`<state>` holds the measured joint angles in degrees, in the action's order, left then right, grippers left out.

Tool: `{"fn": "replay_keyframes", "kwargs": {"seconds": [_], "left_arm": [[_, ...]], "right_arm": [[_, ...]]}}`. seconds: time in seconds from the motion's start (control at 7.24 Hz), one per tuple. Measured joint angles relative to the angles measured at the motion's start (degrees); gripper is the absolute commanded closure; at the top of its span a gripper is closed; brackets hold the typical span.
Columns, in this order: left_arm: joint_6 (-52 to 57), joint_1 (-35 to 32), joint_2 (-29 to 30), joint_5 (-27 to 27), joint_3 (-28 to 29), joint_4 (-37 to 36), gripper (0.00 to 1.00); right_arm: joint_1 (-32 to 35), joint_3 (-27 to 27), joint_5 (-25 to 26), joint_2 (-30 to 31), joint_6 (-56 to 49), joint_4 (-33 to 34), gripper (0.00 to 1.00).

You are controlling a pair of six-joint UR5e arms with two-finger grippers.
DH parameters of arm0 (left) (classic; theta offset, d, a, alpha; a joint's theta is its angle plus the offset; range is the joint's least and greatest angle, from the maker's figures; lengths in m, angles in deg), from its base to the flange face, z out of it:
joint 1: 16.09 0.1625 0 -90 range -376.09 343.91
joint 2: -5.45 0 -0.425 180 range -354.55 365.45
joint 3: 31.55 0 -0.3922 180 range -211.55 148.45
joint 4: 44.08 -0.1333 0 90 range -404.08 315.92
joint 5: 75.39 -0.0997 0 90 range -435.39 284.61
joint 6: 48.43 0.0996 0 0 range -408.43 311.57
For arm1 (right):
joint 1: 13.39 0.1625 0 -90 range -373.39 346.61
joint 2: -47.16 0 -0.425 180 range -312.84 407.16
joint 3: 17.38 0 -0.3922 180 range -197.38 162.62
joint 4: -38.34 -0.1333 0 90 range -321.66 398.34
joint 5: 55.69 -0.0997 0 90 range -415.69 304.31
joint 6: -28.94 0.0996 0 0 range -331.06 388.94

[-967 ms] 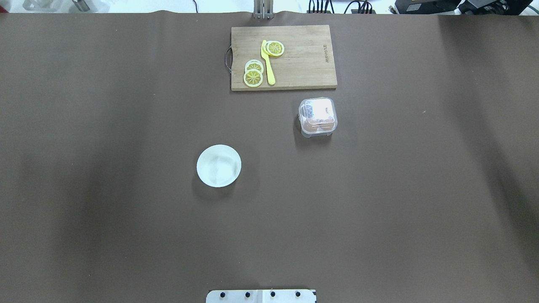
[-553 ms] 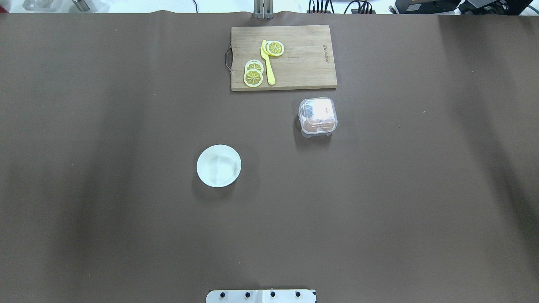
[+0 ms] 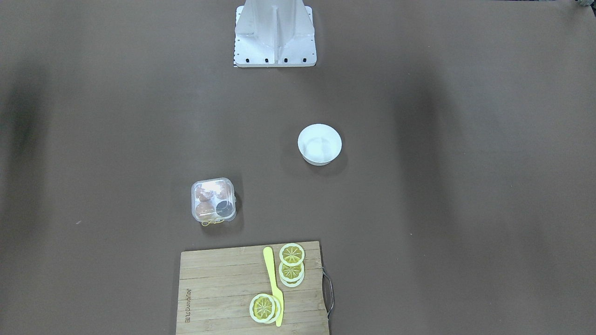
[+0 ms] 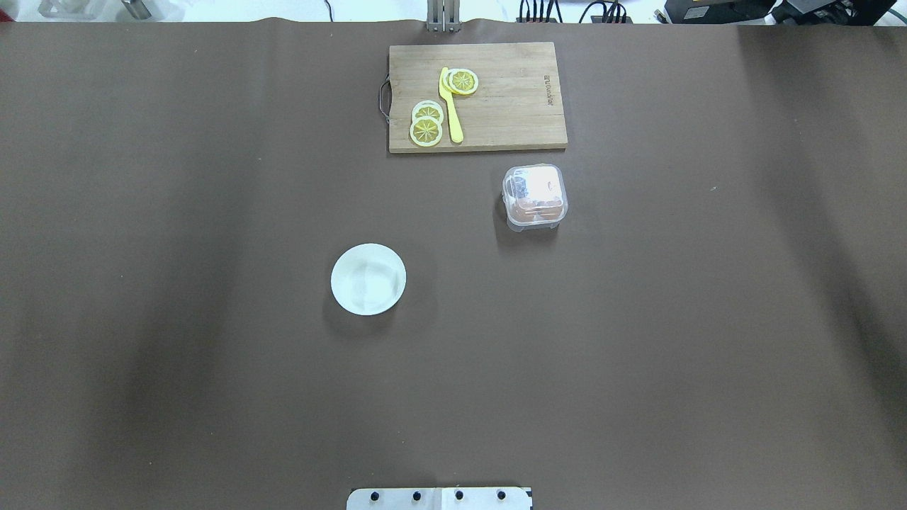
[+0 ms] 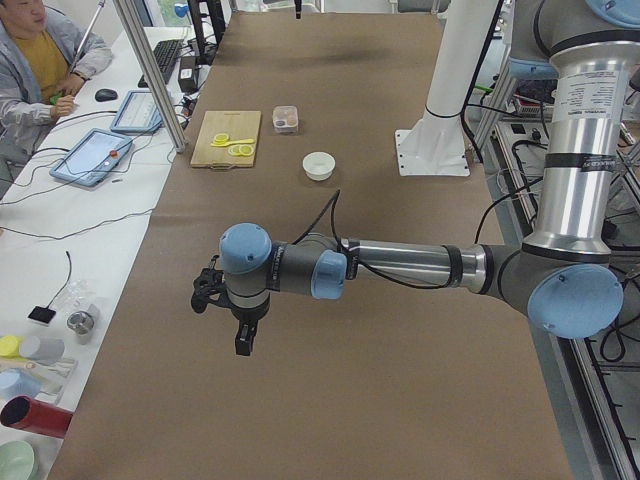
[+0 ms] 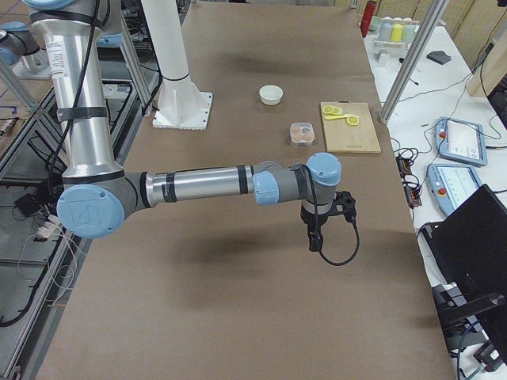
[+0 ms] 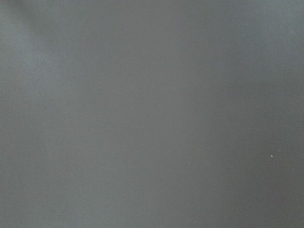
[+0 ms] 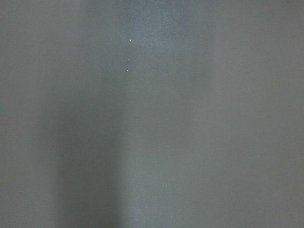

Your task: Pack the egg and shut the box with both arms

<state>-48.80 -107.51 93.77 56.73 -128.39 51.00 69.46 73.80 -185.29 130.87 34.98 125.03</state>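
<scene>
You are looking down on a brown surface [image 4: 212,354] that is carrying a few kitchen props. A round white bowl [image 4: 368,278] is sitting upright near the middle, with nothing showing inside it. Well apart from it, a wooden cutting board [image 4: 506,106] is lying flat at the far edge, its metal handle [image 4: 384,99] pointing toward the view's left. A yellow plastic knife [image 4: 451,113] is resting on the board. Two overlapping lemon slices [image 4: 426,130] are lying just beside the knife, and more slices [image 4: 463,81] are touching its other end. In the left side view, a person [image 5: 30,60] in a grey jacket is sitting at a white bench, with a blue-edged tablet [image 5: 92,157] lying nearby.
</scene>
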Motion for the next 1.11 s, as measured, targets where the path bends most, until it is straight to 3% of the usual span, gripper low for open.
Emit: {"fn": "replay_keyframes", "kwargs": {"seconds": [1.11], "left_arm": [[0.28,0.54,-2.42,-1.34,-1.93,0.27,0.02]], "right_arm": [[-0.41,0.48,-0.12,1.69,-0.76,0.31,0.0]]}}
